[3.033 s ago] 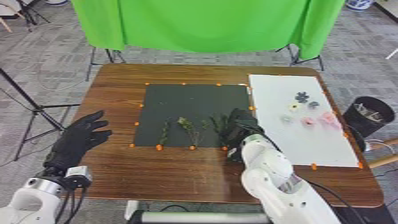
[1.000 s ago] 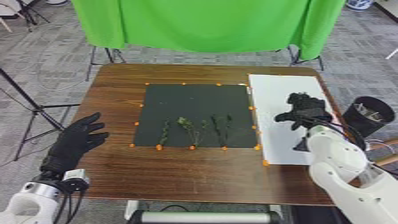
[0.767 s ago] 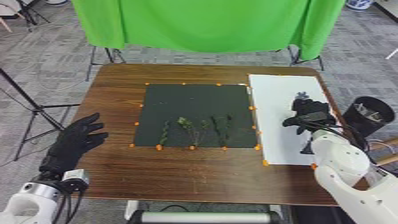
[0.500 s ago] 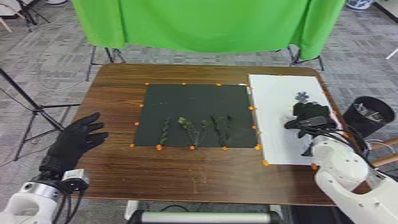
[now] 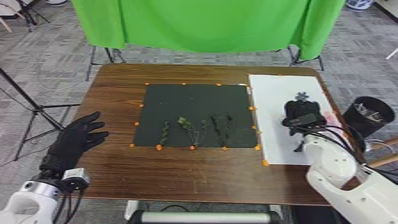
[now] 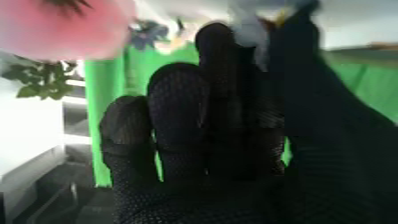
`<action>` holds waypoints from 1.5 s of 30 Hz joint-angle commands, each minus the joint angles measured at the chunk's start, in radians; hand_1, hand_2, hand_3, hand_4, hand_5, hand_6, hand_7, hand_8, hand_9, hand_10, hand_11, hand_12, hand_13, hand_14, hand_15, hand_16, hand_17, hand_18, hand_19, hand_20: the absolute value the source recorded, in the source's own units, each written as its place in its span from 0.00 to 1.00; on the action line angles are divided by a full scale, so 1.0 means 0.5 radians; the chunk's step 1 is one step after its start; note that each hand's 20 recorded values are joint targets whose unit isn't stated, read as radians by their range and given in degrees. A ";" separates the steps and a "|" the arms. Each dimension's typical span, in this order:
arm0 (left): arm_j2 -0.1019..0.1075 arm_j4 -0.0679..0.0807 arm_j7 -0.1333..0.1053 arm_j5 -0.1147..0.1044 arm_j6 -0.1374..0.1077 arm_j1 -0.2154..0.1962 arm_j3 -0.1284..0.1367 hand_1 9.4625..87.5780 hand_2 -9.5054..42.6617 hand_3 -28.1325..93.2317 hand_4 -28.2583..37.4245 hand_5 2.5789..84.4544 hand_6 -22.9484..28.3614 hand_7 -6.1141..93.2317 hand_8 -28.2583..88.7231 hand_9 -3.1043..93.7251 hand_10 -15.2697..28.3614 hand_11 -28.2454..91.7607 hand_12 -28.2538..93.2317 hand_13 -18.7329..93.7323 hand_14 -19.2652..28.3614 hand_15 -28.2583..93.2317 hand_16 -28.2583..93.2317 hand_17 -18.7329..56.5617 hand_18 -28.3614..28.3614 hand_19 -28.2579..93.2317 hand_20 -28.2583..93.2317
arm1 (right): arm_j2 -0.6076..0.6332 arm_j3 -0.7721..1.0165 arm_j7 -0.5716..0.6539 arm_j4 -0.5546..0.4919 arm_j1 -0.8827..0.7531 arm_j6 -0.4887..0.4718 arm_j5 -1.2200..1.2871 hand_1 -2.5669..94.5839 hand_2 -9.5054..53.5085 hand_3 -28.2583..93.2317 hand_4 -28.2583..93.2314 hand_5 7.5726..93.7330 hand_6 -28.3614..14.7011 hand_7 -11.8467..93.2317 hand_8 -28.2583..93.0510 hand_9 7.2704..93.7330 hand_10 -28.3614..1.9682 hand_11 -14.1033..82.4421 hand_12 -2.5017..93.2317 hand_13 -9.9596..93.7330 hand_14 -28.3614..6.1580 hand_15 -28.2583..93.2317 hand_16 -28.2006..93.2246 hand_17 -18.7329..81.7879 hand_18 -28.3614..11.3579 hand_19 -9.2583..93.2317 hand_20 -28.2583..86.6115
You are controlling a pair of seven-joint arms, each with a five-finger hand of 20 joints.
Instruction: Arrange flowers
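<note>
Dark sheet: While the green stems (image 5: 190, 131) lie in 3 groups along the lower half of the dark sheet (image 5: 197, 100), near the centre of the head view, no blossom lies with them.
Progress: the greenery looks laid out, and the blossoms are left to do, so I judge the work partway along.
White sheet: at the right of the head view, on the desk (image 5: 178, 175); the dark blue flower (image 5: 302, 95) and the pink flower (image 5: 331, 119) lie there.
Right hand: over the white sheet, right of centre in the frame; the right hand (image 5: 304, 114) has its fingers long and close together, with a pale blossom (image 6: 251, 37) at the fingertips; I cannot tell whether it is pinched between thumb and finger.
Pale blossom: at the right hand's fingertips in the right wrist view; I cannot tell whether it is clear of the white sheet.
Dark blue flower: just beyond the fingertips.
Pink flower: beside the right hand, towards the right edge of the desk.
Left hand: at the left of the frame, the left hand (image 5: 78, 140) is relaxed and parted, holding nothing, well apart from the flowers.
Next: likely 1 careful carry to the stems; thin petals could slip or crumple.
</note>
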State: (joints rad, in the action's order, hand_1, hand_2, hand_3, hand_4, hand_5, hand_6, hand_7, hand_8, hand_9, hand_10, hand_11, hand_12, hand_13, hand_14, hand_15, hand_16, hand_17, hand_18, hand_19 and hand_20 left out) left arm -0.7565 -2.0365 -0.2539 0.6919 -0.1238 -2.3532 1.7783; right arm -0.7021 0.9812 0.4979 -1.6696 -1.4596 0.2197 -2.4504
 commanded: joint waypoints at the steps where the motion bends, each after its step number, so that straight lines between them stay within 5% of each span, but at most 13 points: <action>1: -0.003 -0.015 -0.003 -0.016 -0.019 -0.030 0.012 0.24 0.02 0.80 0.06 0.32 0.52 0.32 0.13 0.31 0.63 0.50 0.36 0.40 0.73 0.63 0.20 0.17 0.90 0.66 0.31 | -0.028 0.024 -0.033 -0.015 -0.001 0.026 -0.024 0.52 0.00 0.92 0.00 0.72 0.70 0.59 0.22 0.90 0.69 0.41 0.49 0.84 0.65 0.82 0.43 0.60 0.20 1.00 0.62; 6: 0.027 -0.021 0.004 -0.017 -0.015 -0.052 0.059 0.24 0.02 0.80 0.06 0.32 0.52 0.31 0.13 0.31 0.63 0.50 0.36 0.40 0.73 0.63 0.20 0.17 0.90 0.66 0.31 | -0.090 -0.060 -0.113 -0.083 0.146 0.086 0.004 0.52 0.00 0.93 0.00 0.74 0.70 0.58 0.22 0.91 0.69 0.42 0.49 0.84 0.64 0.82 0.43 0.60 0.19 1.00 0.63; 16: 0.096 -0.052 0.082 0.028 0.065 -0.192 0.307 0.24 0.02 0.80 0.06 0.32 0.52 0.31 0.13 0.31 0.63 0.50 0.36 0.40 0.72 0.62 0.21 0.17 0.90 0.65 0.31 | -0.315 -0.391 -0.392 -0.167 0.574 0.135 0.047 0.50 0.00 0.94 0.03 0.76 0.69 0.58 0.23 0.92 0.69 0.42 0.49 0.85 0.64 0.82 0.43 0.60 0.19 1.00 0.64; 23: 0.111 -0.046 0.057 0.011 0.051 -0.168 0.287 0.24 0.01 0.80 0.06 0.32 0.52 0.31 0.13 0.31 0.63 0.50 0.36 0.40 0.72 0.62 0.21 0.17 0.90 0.65 0.31 | -0.556 -0.595 -0.582 -0.127 0.737 0.048 0.051 0.50 0.00 0.93 0.03 0.77 0.68 0.58 0.22 0.92 0.69 0.42 0.49 0.84 0.64 0.82 0.44 0.60 0.19 1.00 0.65; 29: 0.141 -0.014 0.094 0.027 0.093 -0.068 0.231 0.24 0.01 0.80 0.06 0.32 0.52 0.31 0.13 0.31 0.63 0.50 0.36 0.40 0.72 0.62 0.21 0.17 0.90 0.65 0.31 | -0.788 -0.751 -0.656 0.008 0.771 -0.014 0.012 0.51 0.00 0.93 0.01 0.77 0.69 0.57 0.20 0.93 0.70 0.40 0.49 0.84 0.65 0.82 0.44 0.60 0.20 1.00 0.65; 41: 0.179 -0.005 0.128 0.034 0.071 -0.033 0.226 0.24 0.02 0.80 0.06 0.32 0.52 0.31 0.13 0.31 0.63 0.49 0.36 0.36 0.71 0.60 0.21 0.17 0.90 0.65 0.30 | -1.044 -1.036 -0.771 0.145 0.883 -0.080 -0.063 0.52 0.00 0.93 0.00 0.80 0.71 0.53 0.19 0.96 0.72 0.35 0.48 0.84 0.66 0.82 0.43 0.60 0.20 1.00 0.64; 45: 0.202 0.021 0.135 0.037 0.079 0.046 0.177 0.24 0.02 0.80 0.06 0.32 0.52 0.31 0.13 0.30 0.63 0.49 0.36 0.36 0.71 0.59 0.21 0.17 0.90 0.65 0.30 | -1.098 -1.119 -0.741 0.191 0.935 -0.077 -0.090 0.52 0.00 0.93 0.00 0.81 0.71 0.52 0.19 0.96 0.72 0.34 0.48 0.84 0.66 0.82 0.43 0.60 0.20 1.00 0.64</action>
State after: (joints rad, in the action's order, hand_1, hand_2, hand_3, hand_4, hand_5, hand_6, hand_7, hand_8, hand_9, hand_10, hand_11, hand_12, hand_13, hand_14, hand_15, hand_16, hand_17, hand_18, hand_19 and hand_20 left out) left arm -0.6707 -2.0389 -0.1995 0.7043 -0.0922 -2.3637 1.8846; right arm -1.1996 0.4661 0.1232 -1.5886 -1.0275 0.1764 -2.4633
